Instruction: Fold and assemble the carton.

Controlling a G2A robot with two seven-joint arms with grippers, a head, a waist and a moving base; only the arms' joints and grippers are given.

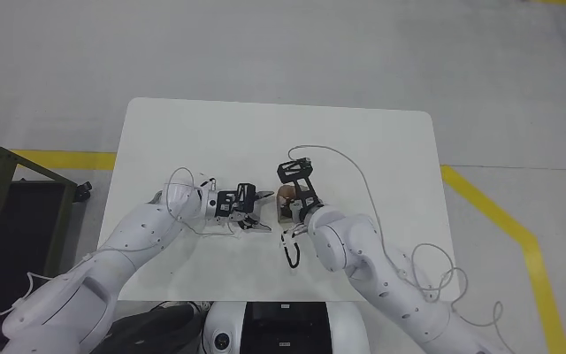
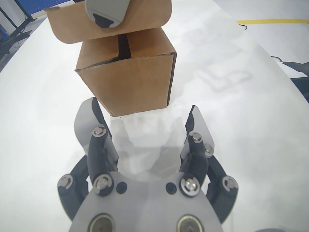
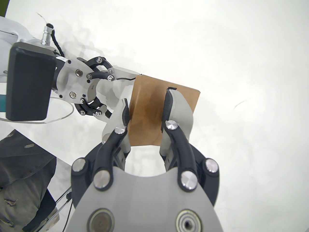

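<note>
A small brown carton [image 1: 285, 193] stands upright on the white table [image 1: 380, 142], just in front of me. In the left wrist view the carton [image 2: 128, 80] shows a slit between its inner flaps, and its top lid is bent over them. My right gripper [image 3: 147, 107] is directly above the carton [image 3: 147, 90]. It is open, with one finger [image 2: 108, 1] lying against the lid. My left gripper [image 2: 143, 112] sits low beside the carton's side wall, wide open, with the carton's bottom corner just ahead of its fingertips. From above, this left gripper [image 1: 265, 210] is close to the right gripper [image 1: 288, 203].
A thin cable [image 1: 354, 168] loops over the table to the right of the carton. A dark cart [image 1: 26, 212] stands off the table's left edge. Bare tabletop stretches beyond and to the right of the carton.
</note>
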